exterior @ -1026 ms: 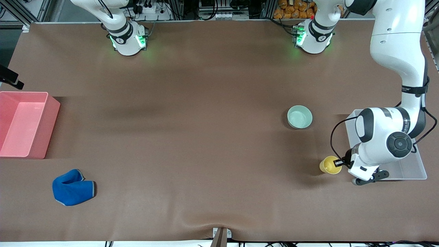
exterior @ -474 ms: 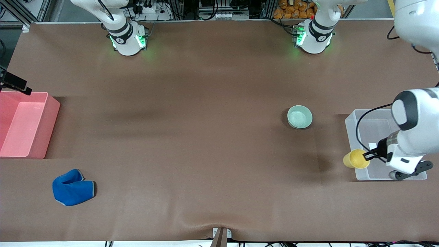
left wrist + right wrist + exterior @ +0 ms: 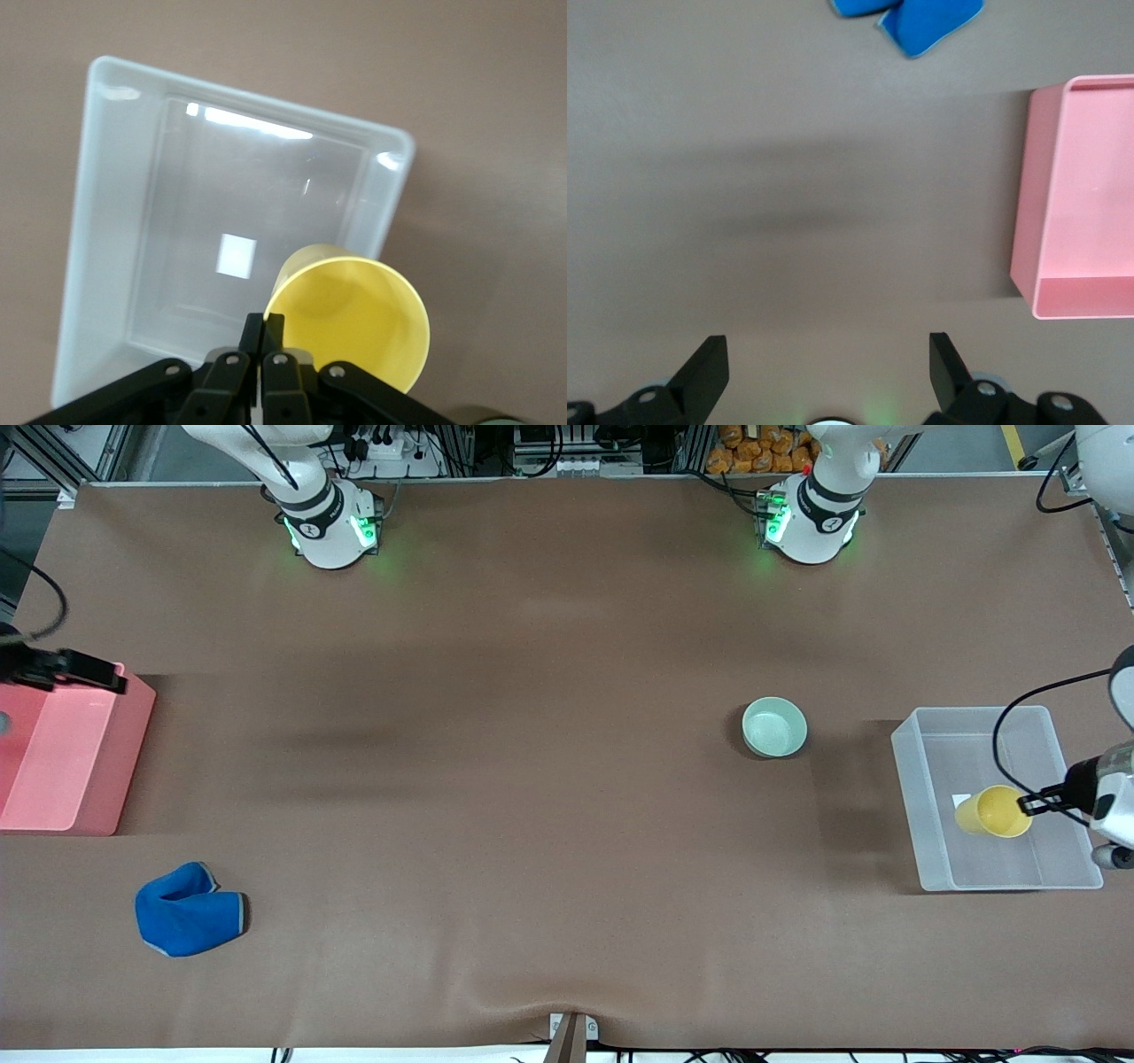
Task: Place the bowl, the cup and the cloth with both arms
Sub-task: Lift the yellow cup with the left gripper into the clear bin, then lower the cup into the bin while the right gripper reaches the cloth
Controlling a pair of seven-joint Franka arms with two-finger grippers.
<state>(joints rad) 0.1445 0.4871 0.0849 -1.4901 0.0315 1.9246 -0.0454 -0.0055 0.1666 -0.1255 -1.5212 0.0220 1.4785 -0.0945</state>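
L jaws clamp cup [image 3: 350,319] rim over clear bin [image 3: 921,797]; R wrist view shows R jaws apart.

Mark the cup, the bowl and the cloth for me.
cup [image 3: 992,812], front view, on its yellow side wall.
bowl [image 3: 774,727], front view, on its inner bottom.
cloth [image 3: 188,911], front view, middle of the blue fabric.

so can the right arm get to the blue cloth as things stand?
Probably yes. The right gripper is open and empty, up near the pink plastic bin. The crumpled royal-blue fabric cloth lies alone on the brown table at that arm's end, nearer the front camera than the bin, nothing on it.
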